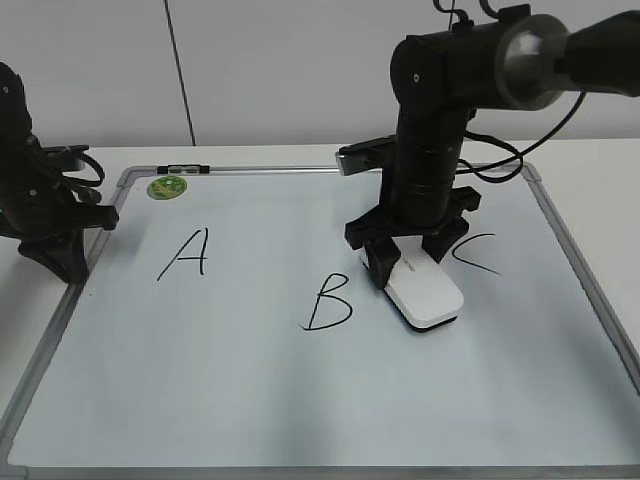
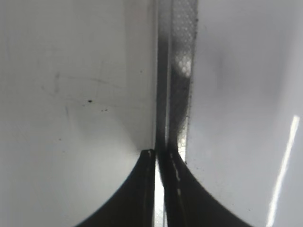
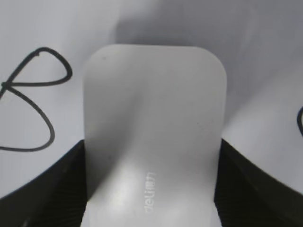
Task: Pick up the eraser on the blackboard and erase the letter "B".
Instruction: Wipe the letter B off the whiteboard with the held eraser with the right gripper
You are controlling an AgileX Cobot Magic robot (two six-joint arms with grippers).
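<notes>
Your right tool (image 1: pixel 407 262) is clamped on the eraser (image 1: pixel 426 292), which sits at the 3 o'clock side of the letter "B" (image 1: pixel 328 300); the letter is unwiped. Left tool (image 2: pixel 158 156) together, idle.

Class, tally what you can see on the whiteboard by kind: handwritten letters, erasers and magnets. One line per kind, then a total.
Handwritten letters: 3, namely A, B and C
Erasers: 1, the white eraser
Magnets: 1, the green magnet
Total: 5
</notes>
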